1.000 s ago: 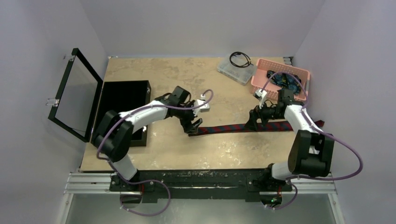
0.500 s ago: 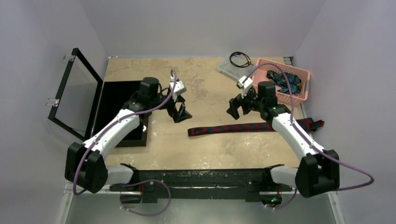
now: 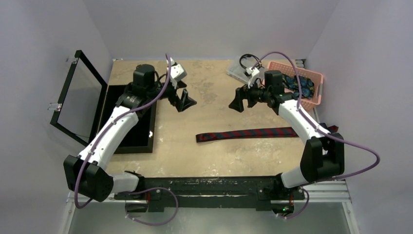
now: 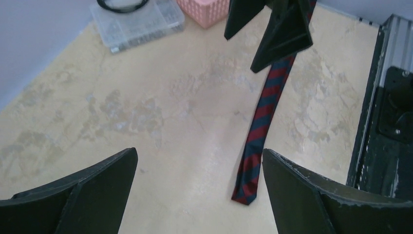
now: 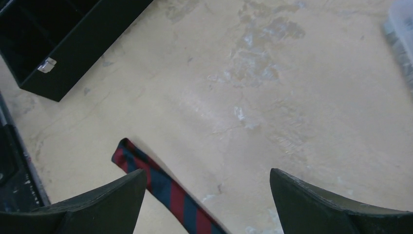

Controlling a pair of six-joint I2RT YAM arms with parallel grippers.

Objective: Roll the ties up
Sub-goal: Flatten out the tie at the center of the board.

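Note:
A maroon tie with navy stripes (image 3: 246, 133) lies flat and straight across the table, its narrow end at the left. It also shows in the left wrist view (image 4: 260, 119) and the right wrist view (image 5: 160, 180). Dark blue and teal ties (image 3: 298, 83) lie in the pink basket (image 3: 316, 75). My left gripper (image 3: 184, 100) is open and empty, raised above the table, up and left of the tie's narrow end. My right gripper (image 3: 239, 100) is open and empty, raised above the table behind the tie's middle.
An open black box (image 3: 127, 117) with its lid (image 3: 80, 97) swung out stands at the left. A clear plastic case (image 3: 246, 72) with a black coiled cable (image 3: 250, 61) on it sits at the back. The table's metal front rail (image 3: 204, 187) runs along the near edge.
Both grippers have let go of the tie and risen up and back from it. The left one moved toward the back left, the right one toward the back. The tie stays flat.

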